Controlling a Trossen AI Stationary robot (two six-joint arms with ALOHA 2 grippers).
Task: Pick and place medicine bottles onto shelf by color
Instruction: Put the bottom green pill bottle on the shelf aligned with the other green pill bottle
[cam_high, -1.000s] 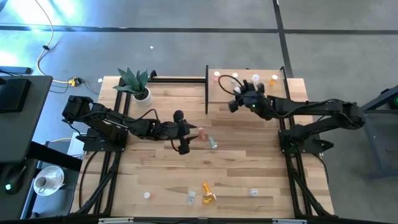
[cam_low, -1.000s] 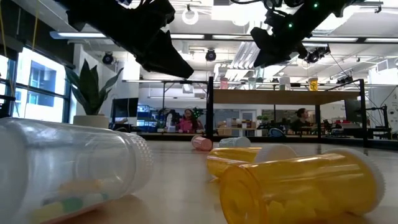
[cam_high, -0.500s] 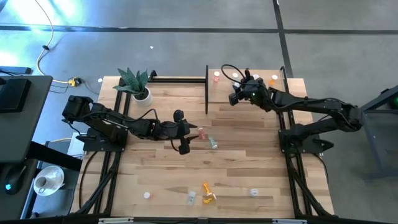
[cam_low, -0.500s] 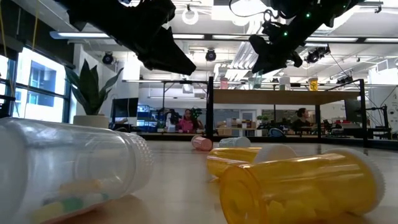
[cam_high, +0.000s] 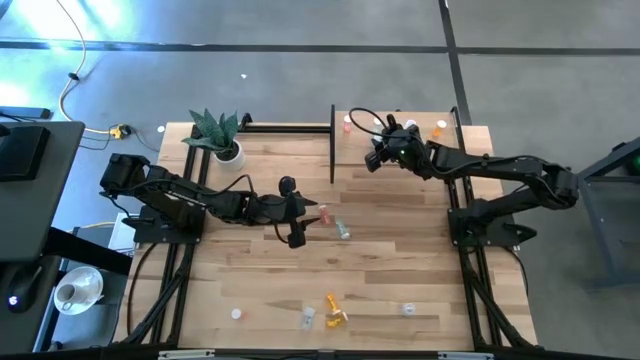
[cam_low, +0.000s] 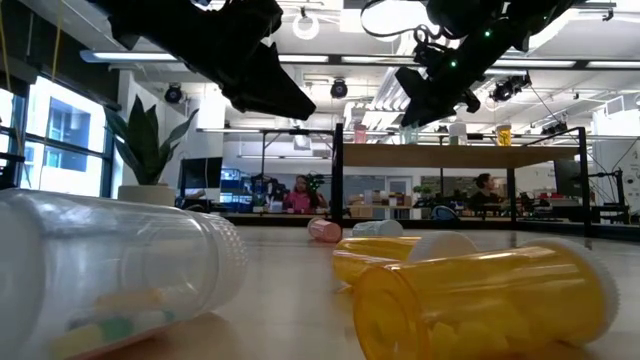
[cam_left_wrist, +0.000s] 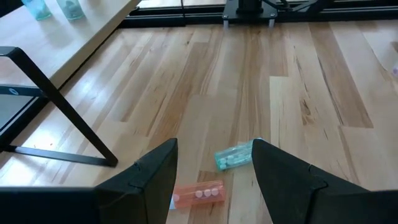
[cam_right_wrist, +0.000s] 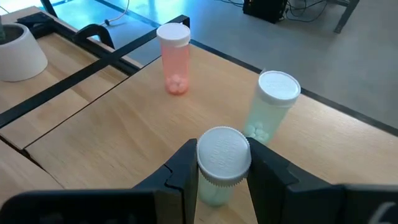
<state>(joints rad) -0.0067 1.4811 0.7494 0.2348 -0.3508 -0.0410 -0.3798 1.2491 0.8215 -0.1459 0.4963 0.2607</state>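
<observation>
The right hand (cam_right_wrist: 222, 180) pinches a pale green bottle (cam_right_wrist: 222, 163) with a ribbed white cap, held upright over the shelf (cam_right_wrist: 118, 124), a smooth light-wood board on a thin black frame. On that board, just beyond the held bottle, stand two more cylinders: a pink bottle (cam_right_wrist: 173, 58) and a green bottle (cam_right_wrist: 272, 104), well apart. The left hand (cam_left_wrist: 214, 171) hangs spread above the plank bench (cam_left_wrist: 298, 81), near the shelf's black leg, over two bottles lying flat: a pink one (cam_left_wrist: 198, 193) and a green one (cam_left_wrist: 235, 155). A potted plant (cam_high: 219, 134) stands beside the shelf
</observation>
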